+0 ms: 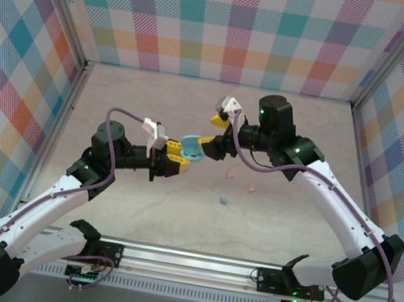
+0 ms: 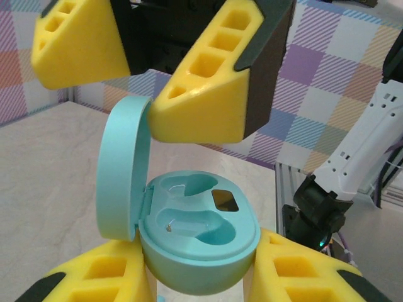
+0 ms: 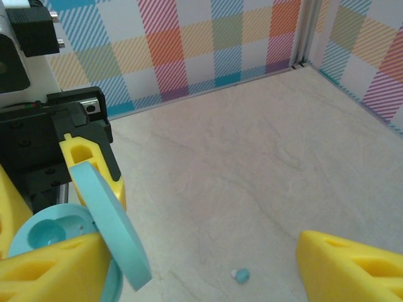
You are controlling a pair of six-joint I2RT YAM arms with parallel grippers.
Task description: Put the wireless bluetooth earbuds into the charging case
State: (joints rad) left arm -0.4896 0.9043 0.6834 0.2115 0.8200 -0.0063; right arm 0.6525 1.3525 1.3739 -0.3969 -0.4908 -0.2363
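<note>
Left wrist, teal case [image 2: 192,272] open, wells [image 2: 208,217] empty

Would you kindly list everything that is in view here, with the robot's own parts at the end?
charging case: one, light blue, lid open, held above the table
pink earbuds: two, salmon pink, on the table right of the case
blue earbuds: two, light blue, on the table, one nearer the arm bases than the pink pair
table: one, pale marbled
walls: pastel check, around the table
rail: one, silver, at the near edge
left gripper: one, yellow fingers, shut on the case
right gripper: one, yellow fingers, open, beside the lid
</note>
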